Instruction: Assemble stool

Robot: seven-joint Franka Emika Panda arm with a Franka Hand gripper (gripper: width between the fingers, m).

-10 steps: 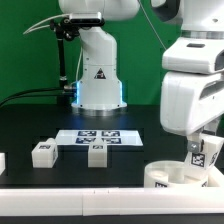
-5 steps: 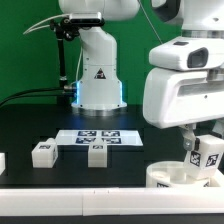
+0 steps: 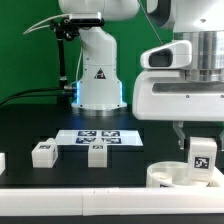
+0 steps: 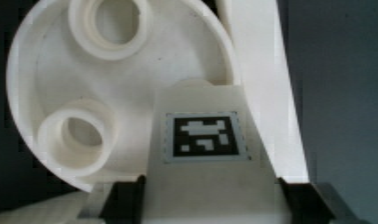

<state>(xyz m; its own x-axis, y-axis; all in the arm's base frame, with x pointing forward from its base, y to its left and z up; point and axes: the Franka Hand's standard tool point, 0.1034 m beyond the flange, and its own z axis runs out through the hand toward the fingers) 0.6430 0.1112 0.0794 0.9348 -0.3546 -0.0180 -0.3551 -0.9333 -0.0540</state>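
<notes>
The round white seat (image 3: 164, 176) lies at the front right of the exterior view, by the table's edge. My gripper (image 3: 199, 146) is shut on a white leg (image 3: 201, 157) held upright over the seat's right part, its square tag facing the camera. In the wrist view the tagged leg (image 4: 207, 136) runs between the two dark fingers (image 4: 122, 201) and reaches down to the seat (image 4: 70, 75), whose two round sockets show beside it. Whether the leg's tip sits in a socket is hidden. Two more legs (image 3: 42, 152) (image 3: 97, 153) lie on the black table at the left.
The marker board (image 3: 98, 137) lies flat in the table's middle, in front of the arm's white base (image 3: 98, 78). A long white bar (image 3: 70, 196) edges the table's front. A small white block (image 3: 2, 161) shows at the exterior view's left edge.
The wrist has turned above the seat, and the held leg turned with it, so its tag now faces the exterior camera. The seat has shifted slightly to the right; the loose legs have not moved.
</notes>
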